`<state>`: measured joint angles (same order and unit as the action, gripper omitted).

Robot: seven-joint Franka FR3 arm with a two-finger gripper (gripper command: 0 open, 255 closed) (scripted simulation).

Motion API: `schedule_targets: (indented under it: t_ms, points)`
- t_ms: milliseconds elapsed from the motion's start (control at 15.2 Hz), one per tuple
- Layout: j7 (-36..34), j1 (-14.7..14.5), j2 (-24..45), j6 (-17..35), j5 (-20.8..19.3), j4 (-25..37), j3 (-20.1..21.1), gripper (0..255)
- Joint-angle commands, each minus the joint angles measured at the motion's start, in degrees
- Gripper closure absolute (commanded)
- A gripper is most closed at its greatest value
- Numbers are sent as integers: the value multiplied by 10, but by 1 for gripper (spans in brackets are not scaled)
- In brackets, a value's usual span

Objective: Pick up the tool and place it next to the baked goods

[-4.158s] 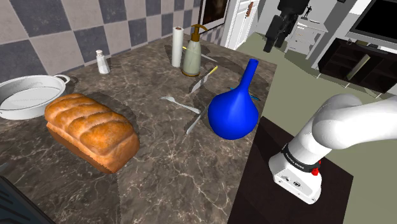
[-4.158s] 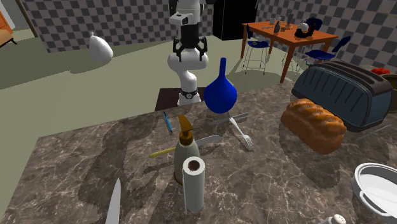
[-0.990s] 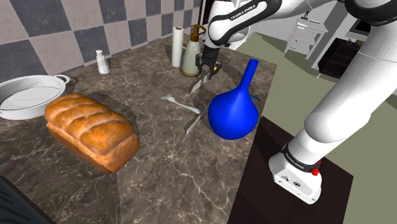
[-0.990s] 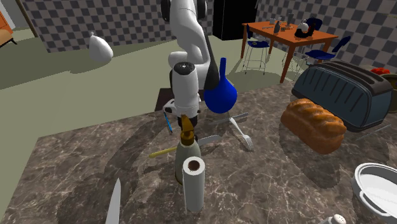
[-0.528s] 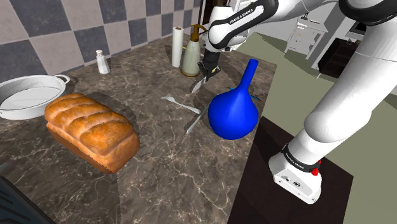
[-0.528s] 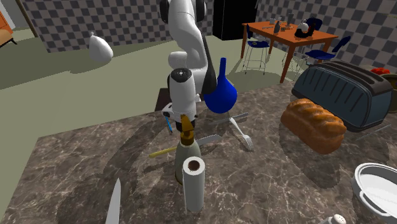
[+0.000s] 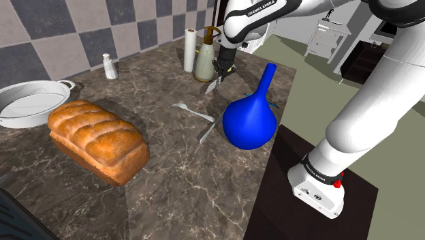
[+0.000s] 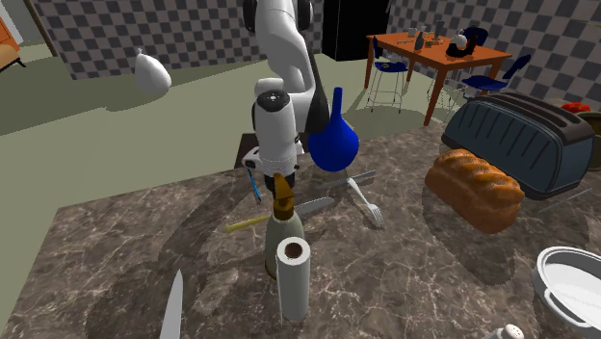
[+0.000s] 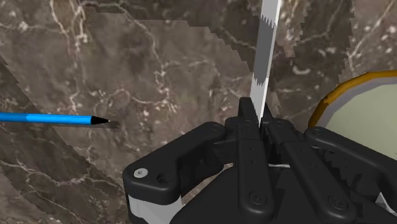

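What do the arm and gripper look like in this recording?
The arm is glossy white with rounded links, dark joint rings and black FRANKA EMIKA lettering. A red spot marks its base. The gripper is black and white, blocky, with visible screws.

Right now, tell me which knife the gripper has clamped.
The yellow-handled knife: the gripper is shut on its blade. The knife near the paper roll lies untouched on the counter.
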<state>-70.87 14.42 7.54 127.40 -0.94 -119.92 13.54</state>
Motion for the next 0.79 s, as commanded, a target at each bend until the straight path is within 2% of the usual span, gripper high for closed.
schedule_targets:
  t_ms: [0,726]
  points:
    - [2,0,-8,-13,2,5,0,255]
    - [8,2,-43,-93,12,51,1,255]
